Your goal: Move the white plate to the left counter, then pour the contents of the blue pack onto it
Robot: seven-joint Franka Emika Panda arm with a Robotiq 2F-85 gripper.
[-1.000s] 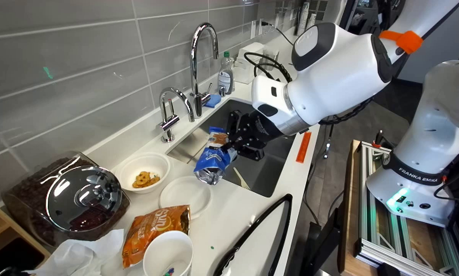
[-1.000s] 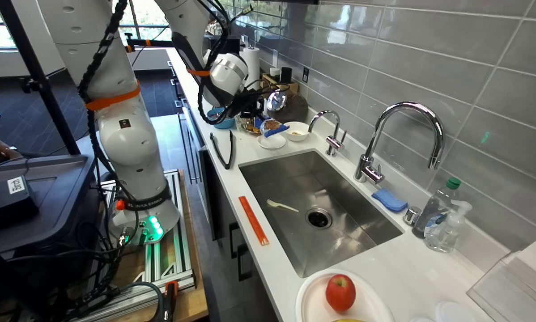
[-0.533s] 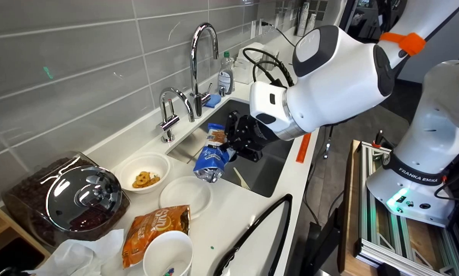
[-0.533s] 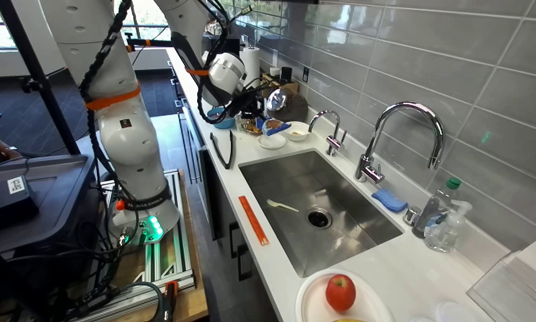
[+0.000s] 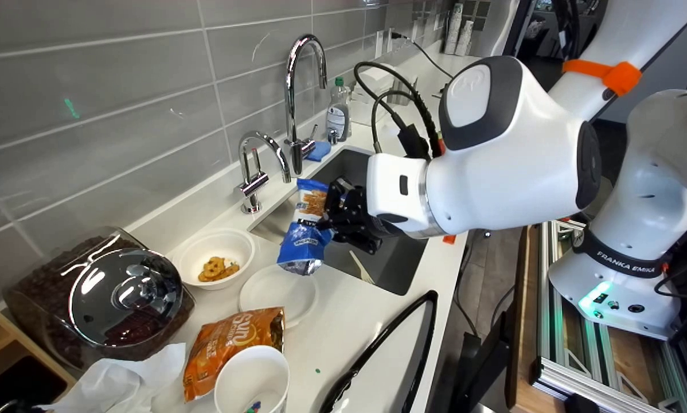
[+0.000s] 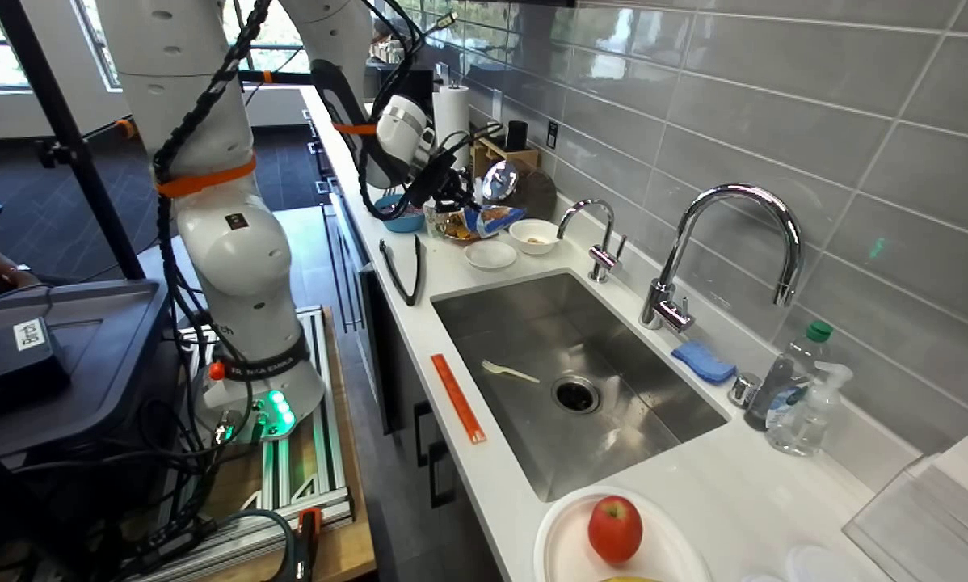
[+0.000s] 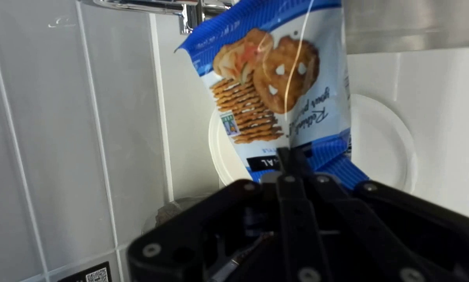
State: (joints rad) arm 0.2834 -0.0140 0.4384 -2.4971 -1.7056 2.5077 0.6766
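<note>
I judged the pour, the second part of the job, to be in hand. The white plate (image 5: 274,293) lay flat on what I took to be the left counter (image 5: 349,332), just beside the sink (image 5: 398,263) and near the white bowl (image 5: 214,245) of crackers (image 5: 217,269), so moving it looked done. I saw no food on its visible part.

The gripper (image 7: 291,158) was pinching the blue pack (image 5: 308,229) about midway along its side, holding it up in the air, tilted, silvery end lowest. In an exterior view that end overlapped the plate's rim; in the wrist view the pack covered part of both plate and bowl. I couldn't tell whether its mouth was open.

As I read it, the next move called for bringing the silvery end squarely over the plate's middle, then tipping the pack steeply enough for the contents to slide out, perhaps with a shake. Off to one side, I reckoned, they could land in the sink or the bowl.
</note>
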